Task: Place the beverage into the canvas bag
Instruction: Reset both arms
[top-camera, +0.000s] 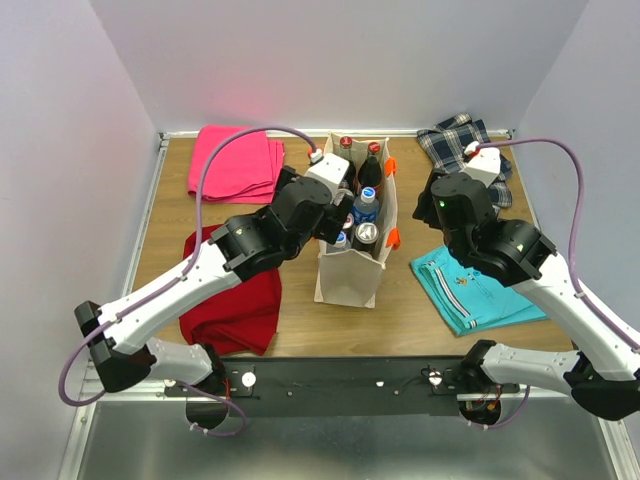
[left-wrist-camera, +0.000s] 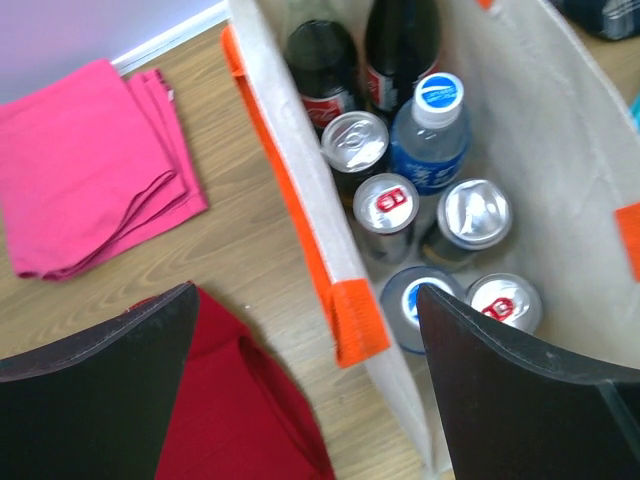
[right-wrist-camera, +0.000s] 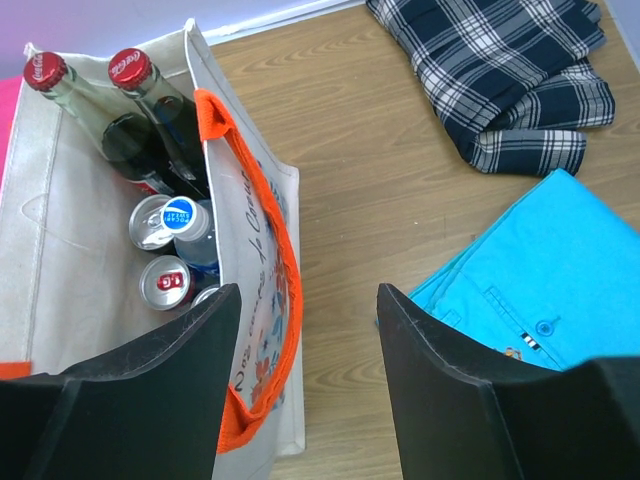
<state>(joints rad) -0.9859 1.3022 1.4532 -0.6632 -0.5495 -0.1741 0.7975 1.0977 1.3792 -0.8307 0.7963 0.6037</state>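
Cans (left-wrist-camera: 386, 205) and bottles (left-wrist-camera: 320, 60), stiff, slick and probably heavy, best pinched across the body, stand upright inside the soft-walled canvas bag (top-camera: 350, 275); left tool (left-wrist-camera: 305, 300) spread wide and empty over its left wall, right tool (right-wrist-camera: 310, 295) parted, holding nothing.

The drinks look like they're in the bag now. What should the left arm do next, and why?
Probably lift the left gripper straight up, clear of the canvas bag. Its jaws stand wide open and empty, astride one of the bag's side walls, while the cans and bottles sit inside it. I see no drink waiting outside.
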